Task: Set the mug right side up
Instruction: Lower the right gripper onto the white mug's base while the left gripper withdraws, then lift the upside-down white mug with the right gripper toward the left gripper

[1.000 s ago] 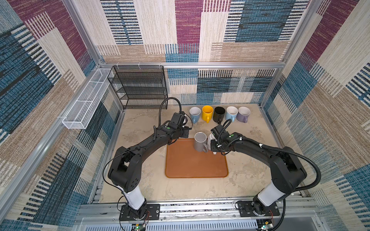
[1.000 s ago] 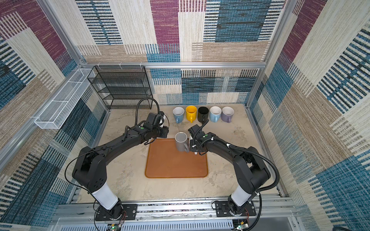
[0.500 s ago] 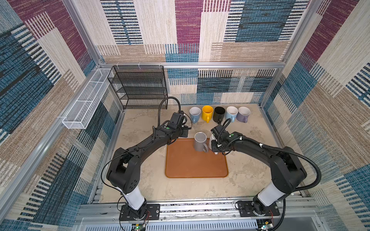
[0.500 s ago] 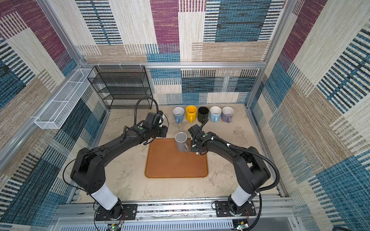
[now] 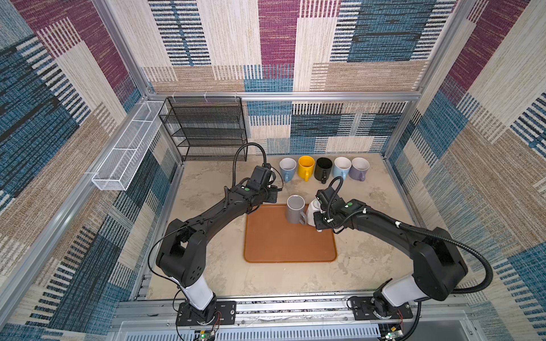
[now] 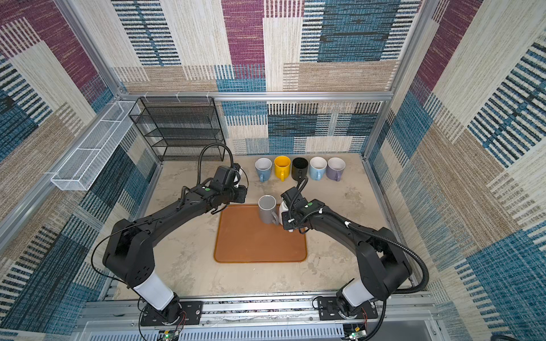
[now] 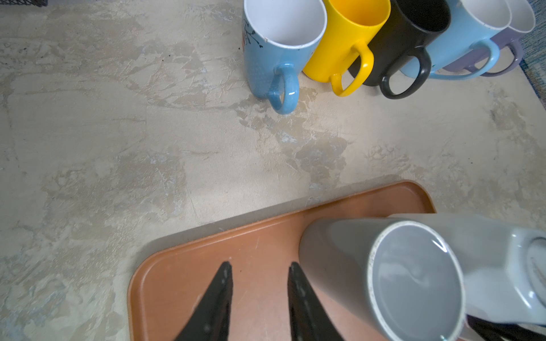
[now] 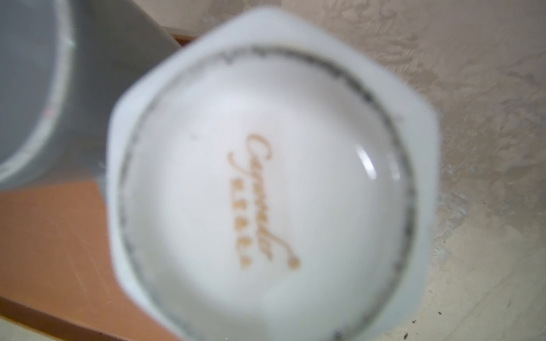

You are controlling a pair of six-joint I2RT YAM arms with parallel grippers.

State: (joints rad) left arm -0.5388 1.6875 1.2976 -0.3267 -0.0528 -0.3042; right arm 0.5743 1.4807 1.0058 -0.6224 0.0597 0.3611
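At the tray's far right corner, beside the inverted grey mug, I see the white mug base-up at my closed right pincer, grip hidden; left pincer open, empty.

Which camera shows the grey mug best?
The left wrist view: the grey mug sits close and sharp, base up. Both top views show the grey mug whole but small; the right wrist view catches only a blurred edge.
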